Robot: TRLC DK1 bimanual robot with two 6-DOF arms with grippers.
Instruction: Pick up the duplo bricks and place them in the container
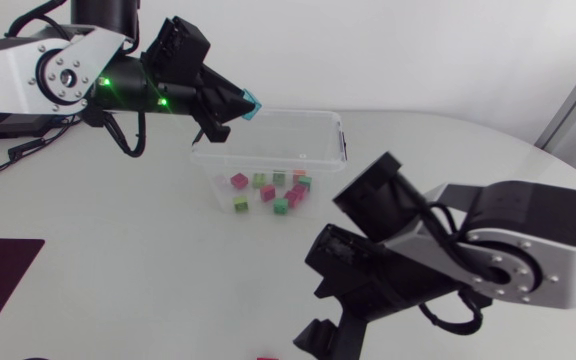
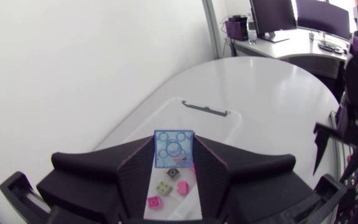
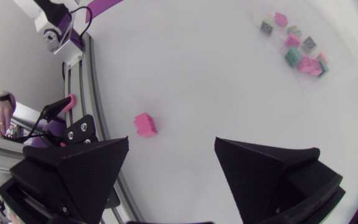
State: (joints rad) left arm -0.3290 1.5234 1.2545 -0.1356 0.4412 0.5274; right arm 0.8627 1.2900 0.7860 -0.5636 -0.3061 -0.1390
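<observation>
My left claw (image 1: pixel 236 106) is pinching a blue brick (image 1: pixel 251 102), both fingers pressed against its sides. In the left wrist view the blue brick (image 2: pixel 173 149) sits with its hollow underside towards the camera, between the fingers, near their tips. It is held in the air over one end of the container (image 1: pixel 298 112), above the rim and not touching it.

The container is clear plastic and stands on the table (image 1: pixel 118 250) near the middle. Loose bricks (image 1: pixel 271 190) already lie on its floor, pink and green ones, clustered around the middle. Through the left wrist camera I see a few of them directly under the held brick: a pink one, a pale green one, a darker one and another pink one.

My right claw (image 3: pixel 172 142) is spread wide and grips nothing. It hangs low over the table, well apart from the container, at the near edge of the head view. A pink brick (image 3: pixel 145 124) lies on the table ahead of it, roughly in line with the gap between the fingers but closer to one of them, and touching neither. From that wrist camera the container's bricks show far off across the table.
</observation>
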